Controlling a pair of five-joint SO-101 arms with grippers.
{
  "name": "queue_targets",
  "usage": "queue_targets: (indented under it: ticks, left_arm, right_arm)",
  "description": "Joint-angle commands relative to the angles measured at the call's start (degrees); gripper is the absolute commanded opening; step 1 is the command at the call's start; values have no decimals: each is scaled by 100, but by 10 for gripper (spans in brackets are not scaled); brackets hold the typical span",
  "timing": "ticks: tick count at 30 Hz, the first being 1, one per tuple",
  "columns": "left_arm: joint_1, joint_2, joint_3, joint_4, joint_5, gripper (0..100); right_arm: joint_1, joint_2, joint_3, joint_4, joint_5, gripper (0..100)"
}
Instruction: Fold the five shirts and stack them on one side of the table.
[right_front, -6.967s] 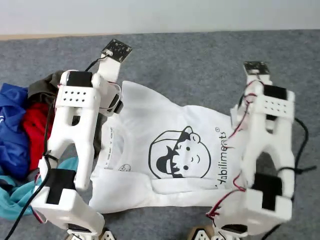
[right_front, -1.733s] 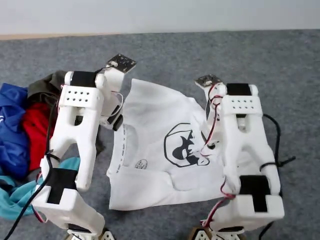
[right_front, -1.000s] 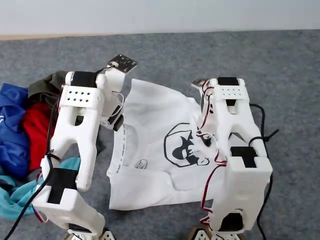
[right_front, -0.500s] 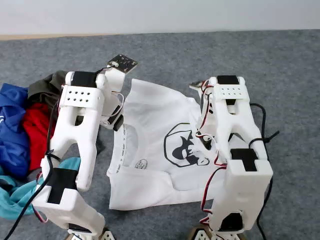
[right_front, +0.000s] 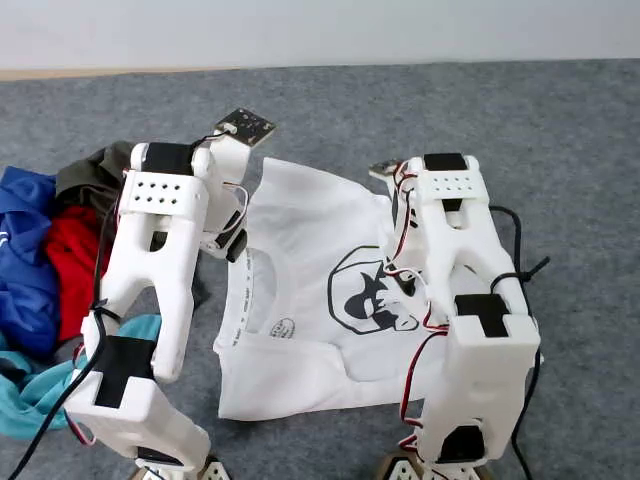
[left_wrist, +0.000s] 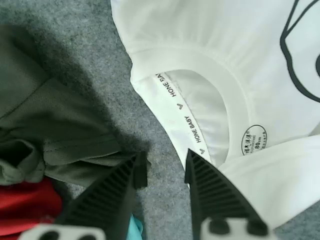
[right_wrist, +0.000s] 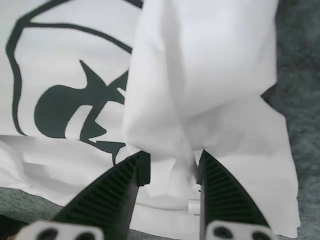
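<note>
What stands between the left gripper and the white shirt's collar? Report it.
Nothing visible. The left gripper hangs open over bare grey table beside the collar; the olive shirt lies on its other side.

The grey, felt-like table (right_front: 580, 140) is covered at its middle by a rumpled white printed T-shirt (right_front: 310, 220), and a heap of coloured shirts (right_front: 60, 255) is piled at the left edge.

Hidden under right arm (right_front: 480, 330): part of white shirt (right_front: 300, 240); shirt pile (right_front: 30, 270) cut off at edge.
</note>
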Motion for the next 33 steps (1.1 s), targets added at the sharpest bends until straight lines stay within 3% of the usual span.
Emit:
queue_targets:
  ticks: [1,7,19,28,33]
  left_arm:
    - [-26,-35,-189,70,9,130]
    - [-26,-35,-189,62,9,130]
    - [-26,-62,-549,-62,44,129]
    - [-176,325,-1393,-1767,747,117]
    - [-149,1477,-2264,-1916,765,177]
  right_arm:
    - [180,-75,-255,136,79,143]
    - [215,-92,-255,347,79,8]
    - [426,-330,-1776,1024,273,10]
    - [673,-857,-1802,1024,273,10]
    - [831,-866,-1802,1024,273,10]
